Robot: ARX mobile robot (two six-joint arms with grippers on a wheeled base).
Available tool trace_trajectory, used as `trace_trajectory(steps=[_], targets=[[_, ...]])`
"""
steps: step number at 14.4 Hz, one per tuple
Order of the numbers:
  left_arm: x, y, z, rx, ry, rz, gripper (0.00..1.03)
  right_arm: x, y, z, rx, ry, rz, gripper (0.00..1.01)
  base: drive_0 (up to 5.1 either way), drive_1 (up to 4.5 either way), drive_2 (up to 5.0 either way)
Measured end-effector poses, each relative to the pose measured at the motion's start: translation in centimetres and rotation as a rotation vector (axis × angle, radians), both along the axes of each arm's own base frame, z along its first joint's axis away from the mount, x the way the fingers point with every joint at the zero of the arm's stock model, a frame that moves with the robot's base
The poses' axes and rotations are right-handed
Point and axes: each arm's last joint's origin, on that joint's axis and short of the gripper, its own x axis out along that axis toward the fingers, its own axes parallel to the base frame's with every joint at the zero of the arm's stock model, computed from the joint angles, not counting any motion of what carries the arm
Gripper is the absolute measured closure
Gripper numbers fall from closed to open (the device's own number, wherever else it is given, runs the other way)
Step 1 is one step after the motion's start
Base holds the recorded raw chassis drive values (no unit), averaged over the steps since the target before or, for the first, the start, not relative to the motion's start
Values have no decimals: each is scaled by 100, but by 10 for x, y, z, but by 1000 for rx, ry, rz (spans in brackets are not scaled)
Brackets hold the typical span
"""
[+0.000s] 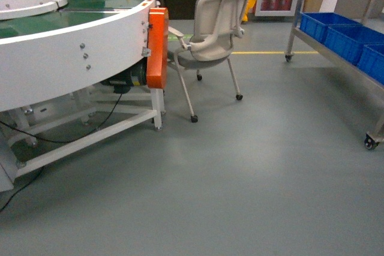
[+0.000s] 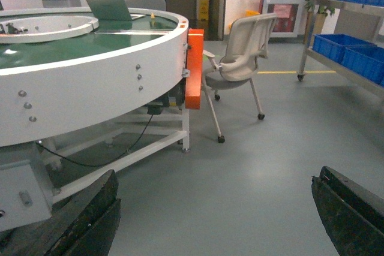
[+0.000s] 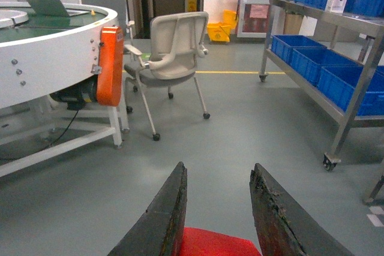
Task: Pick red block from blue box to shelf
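The head view shows a grey chair beside a round white conveyor table, and the shiny stainless-steel shelf carrying dark blue ribbed crates. In the left wrist view the left gripper gapes wide apart, holding nothing. In the right wrist view the right gripper pinches the small red plastic block between its black fingers.
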Motion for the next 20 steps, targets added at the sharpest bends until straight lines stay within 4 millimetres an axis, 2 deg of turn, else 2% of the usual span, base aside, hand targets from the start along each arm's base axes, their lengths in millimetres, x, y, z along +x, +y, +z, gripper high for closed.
trace_trajectory(steps=[18,20], targets=[[0,0,0,0,3,2,5,0,0,0,0,2,0,74,2,406,-403],[0,0,0,0,4,2,5,0,0,0,0,2,0,74,-142,-142,-142]])
